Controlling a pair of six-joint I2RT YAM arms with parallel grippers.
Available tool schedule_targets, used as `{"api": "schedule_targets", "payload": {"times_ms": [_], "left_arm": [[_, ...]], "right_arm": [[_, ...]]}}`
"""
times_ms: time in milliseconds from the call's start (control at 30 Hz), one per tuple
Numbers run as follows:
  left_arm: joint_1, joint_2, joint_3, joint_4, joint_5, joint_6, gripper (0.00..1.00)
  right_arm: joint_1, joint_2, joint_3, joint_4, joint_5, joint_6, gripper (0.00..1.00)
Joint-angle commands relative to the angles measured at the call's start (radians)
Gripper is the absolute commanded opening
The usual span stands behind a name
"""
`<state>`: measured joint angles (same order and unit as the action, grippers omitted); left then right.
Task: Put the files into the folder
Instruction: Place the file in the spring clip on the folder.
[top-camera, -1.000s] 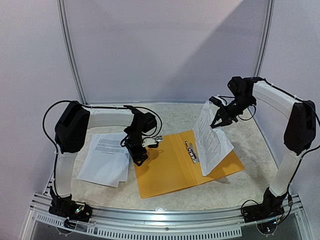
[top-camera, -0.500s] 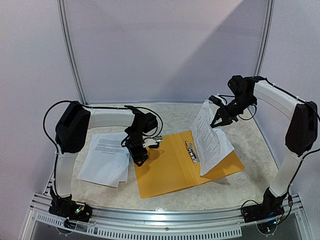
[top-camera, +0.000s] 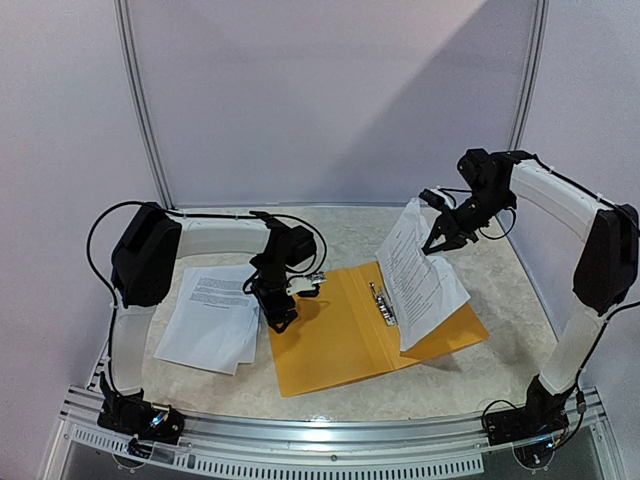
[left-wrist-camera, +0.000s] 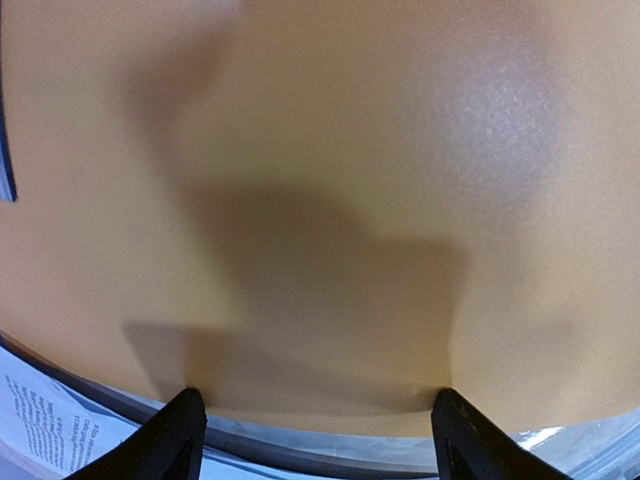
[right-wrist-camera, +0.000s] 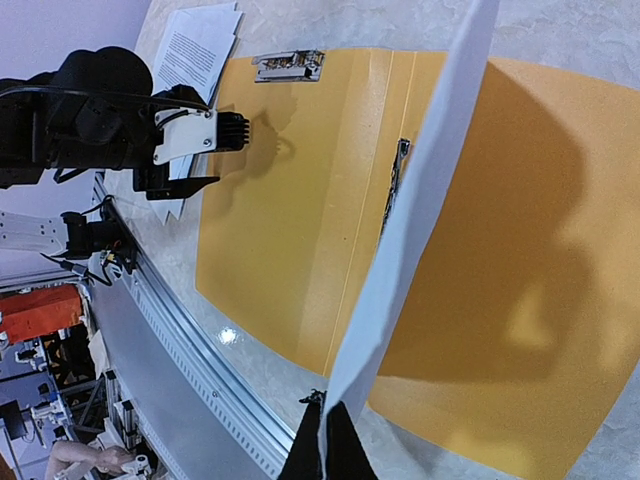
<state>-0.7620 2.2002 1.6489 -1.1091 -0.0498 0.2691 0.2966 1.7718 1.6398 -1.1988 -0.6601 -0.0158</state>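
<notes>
The orange folder (top-camera: 340, 335) lies open on the table, its metal clip (top-camera: 383, 303) along the middle fold. My left gripper (top-camera: 279, 318) stands open, tips down on the folder's left edge; the left wrist view shows the folder (left-wrist-camera: 330, 170) filling most of the frame and both fingertips (left-wrist-camera: 185, 425) resting on it, my left gripper (left-wrist-camera: 318, 425) holding nothing. My right gripper (top-camera: 437, 240) is shut on the top of one white sheet (top-camera: 420, 285), which hangs over the folder's right half. Seen edge-on, this sheet (right-wrist-camera: 420, 220) rises from my right gripper (right-wrist-camera: 325, 445). More files (top-camera: 210, 318) lie left of the folder.
A loose metal clip part (right-wrist-camera: 288, 65) sits at the folder's far left corner. A metal rail (top-camera: 330, 440) runs along the table's near edge. White walls close off the back and sides. The left arm (right-wrist-camera: 100, 120) reaches over the folder's left edge.
The held sheet has bowed and swung slightly to the left over the folder. The left arm has not moved.
</notes>
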Motion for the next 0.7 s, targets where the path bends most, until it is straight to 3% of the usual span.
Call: {"api": "schedule_targets", "payload": {"times_ms": [0,600,667], "left_arm": [[-0.031,0.092,-0.032,0.04,-0.017,0.005,0.8],[-0.036,0.084,-0.037,0.04,-0.025,0.008,0.8],[-0.037,0.085,-0.038,0.04,-0.025,0.007,0.8]], "right_arm": [[0.007,-0.02,-0.03,0.011,-0.003,0.001,0.0],[-0.025,0.091,-0.053,0.02,-0.048,-0.074,0.0],[-0.033,0.1,-0.055,0.022,-0.032,-0.076,0.04]]}}
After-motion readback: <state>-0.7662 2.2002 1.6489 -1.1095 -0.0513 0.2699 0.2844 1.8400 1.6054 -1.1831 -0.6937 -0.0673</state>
